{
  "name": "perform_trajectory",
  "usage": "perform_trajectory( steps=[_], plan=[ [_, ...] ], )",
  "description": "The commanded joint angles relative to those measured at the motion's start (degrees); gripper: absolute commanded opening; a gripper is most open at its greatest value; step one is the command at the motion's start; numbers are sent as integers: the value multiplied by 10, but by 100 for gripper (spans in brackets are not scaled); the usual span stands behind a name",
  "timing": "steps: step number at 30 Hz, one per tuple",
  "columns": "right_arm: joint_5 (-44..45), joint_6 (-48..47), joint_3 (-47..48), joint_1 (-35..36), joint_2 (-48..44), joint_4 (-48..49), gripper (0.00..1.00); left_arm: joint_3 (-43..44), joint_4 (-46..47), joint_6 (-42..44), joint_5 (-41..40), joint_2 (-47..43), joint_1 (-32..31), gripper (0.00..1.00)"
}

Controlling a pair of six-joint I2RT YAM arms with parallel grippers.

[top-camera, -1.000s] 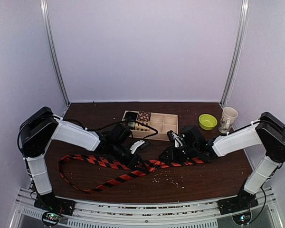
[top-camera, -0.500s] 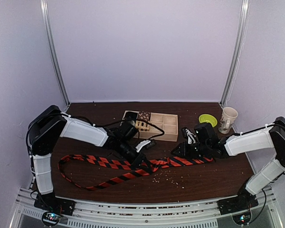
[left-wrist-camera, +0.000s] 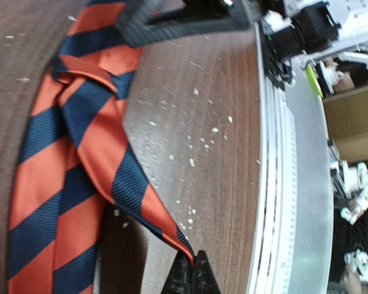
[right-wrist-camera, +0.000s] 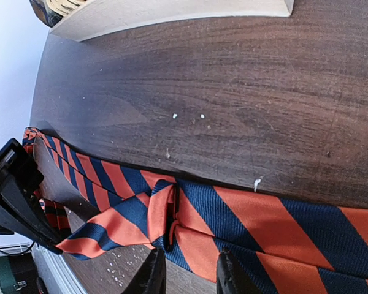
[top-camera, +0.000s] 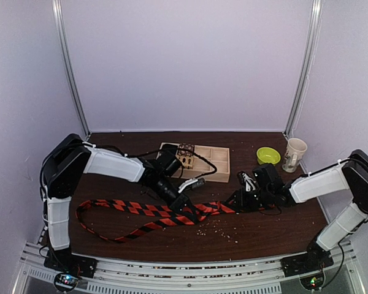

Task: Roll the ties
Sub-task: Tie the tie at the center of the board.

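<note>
top view: tie (top-camera: 148, 212) partly hidden under left gripper (top-camera: 190, 211) and right gripper (top-camera: 238, 199); contents of wooden tray (top-camera: 216, 177) near the table (top-camera: 270, 229) far edge too small to tell. wrist views: tie cropped at the edges.

The whole counter (top-camera: 276, 229) is seen from above and behind the arms (top-camera: 110, 165), facing the rear wall (top-camera: 190, 61). From each wrist the surface is viewed closely: the front rail (left-wrist-camera: 288, 184) is caught by the left, the tray (right-wrist-camera: 172, 15) by the right. The fold of the tie (top-camera: 141, 209) is shared by all.
</note>
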Motion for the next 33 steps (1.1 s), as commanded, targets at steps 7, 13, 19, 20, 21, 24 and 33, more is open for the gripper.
perform_trajectory(
  steps=[7, 13, 19, 20, 21, 24, 33],
  plan=[
    [-35, 9, -7, -9, 25, 42, 29, 113, -83, 63, 23, 65, 24, 0],
    [-33, 17, -8, -16, 30, 54, 29, 141, -116, 82, 19, 84, 31, 0],
    [-30, 20, 15, -17, 47, 55, 27, 146, -124, 89, 19, 95, 31, 0],
    [-31, 19, 19, -17, 52, 54, 27, 145, -124, 88, 17, 96, 30, 0],
    [-33, 19, 24, -17, 56, 54, 26, 146, -124, 87, 16, 97, 31, 0],
    [-39, 19, 31, -17, 67, 55, 26, 147, -122, 84, 10, 100, 31, 0],
    [-56, 33, 36, -17, 71, 77, 19, 162, -122, 79, 3, 110, 31, 0]
  ],
)
